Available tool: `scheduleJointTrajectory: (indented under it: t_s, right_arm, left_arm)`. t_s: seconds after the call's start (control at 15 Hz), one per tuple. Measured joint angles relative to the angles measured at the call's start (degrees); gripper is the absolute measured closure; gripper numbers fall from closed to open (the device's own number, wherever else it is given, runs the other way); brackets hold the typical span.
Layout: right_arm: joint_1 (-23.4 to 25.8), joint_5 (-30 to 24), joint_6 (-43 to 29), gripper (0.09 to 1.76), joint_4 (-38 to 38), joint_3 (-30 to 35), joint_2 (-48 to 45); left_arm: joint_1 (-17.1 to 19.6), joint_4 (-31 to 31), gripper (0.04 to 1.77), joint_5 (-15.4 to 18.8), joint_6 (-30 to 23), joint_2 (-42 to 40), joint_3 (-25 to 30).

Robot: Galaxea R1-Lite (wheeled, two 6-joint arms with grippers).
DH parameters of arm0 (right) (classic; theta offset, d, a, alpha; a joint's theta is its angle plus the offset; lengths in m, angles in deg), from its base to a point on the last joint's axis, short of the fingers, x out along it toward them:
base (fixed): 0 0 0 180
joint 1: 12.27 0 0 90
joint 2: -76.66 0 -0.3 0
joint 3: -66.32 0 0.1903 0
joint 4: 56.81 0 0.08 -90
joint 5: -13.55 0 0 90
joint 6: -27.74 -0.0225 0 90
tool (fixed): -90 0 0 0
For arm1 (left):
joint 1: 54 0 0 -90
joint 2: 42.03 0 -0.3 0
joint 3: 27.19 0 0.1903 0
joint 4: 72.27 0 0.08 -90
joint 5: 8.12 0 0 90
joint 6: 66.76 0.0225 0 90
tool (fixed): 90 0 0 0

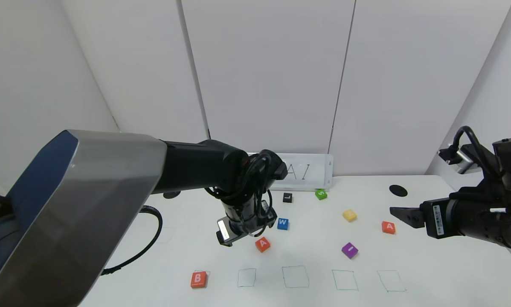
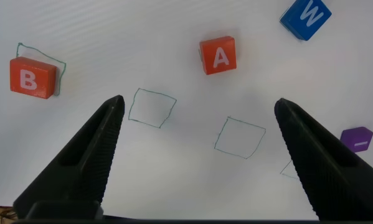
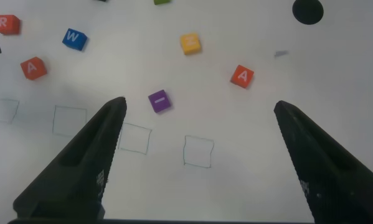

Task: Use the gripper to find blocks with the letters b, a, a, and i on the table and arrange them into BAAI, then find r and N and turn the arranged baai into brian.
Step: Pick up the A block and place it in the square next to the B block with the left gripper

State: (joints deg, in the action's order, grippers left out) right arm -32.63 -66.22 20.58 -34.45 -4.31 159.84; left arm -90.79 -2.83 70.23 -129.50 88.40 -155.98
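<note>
The head camera looked down from above the worktop (image 1: pixel 409 264) while both wrist cameras faced it closer, sharing the purple I block (image 1: pixel 349 250).

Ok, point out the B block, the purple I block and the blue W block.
B block (image 1: pixel 198 279), head view, on its lettered top.
Purple I block (image 1: pixel 349 249), head view, top face.
Blue W block (image 2: pixel 306 15), left wrist view, top face.

Bright, even light; soft shadows; sharp focus.

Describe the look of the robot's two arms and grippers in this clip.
The left arm has a silver shell with a dark blue side, black joints and looped black cables. The right arm is black, with a white label and cable. The left gripper and right gripper have black, wedge-shaped fingers.
</note>
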Motion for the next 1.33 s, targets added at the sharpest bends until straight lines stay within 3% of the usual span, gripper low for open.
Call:
scheduleJointTrajectory:
  t_s: [0.4, 0.87, 1.33]
  right_arm:
    - [-0.11, -0.02, -0.05, 0.14, -0.02, 0.0, -0.63]
    - [-0.2, 0.0, -0.05, 0.14, 0.0, 0.16, -0.77]
    - [-0.26, -0.05, 0.04, 0.14, -0.02, 0.29, -1.07]
  left_arm:
    - [-1.13, 1.06, 0.09, -0.79, -4.4, 4.85, -5.46]
    - [-1.49, 0.87, 0.09, -1.06, -6.49, 8.57, -6.7]
    - [-1.22, 0.35, 0.09, -3.39, -8.31, 11.8, -6.92]
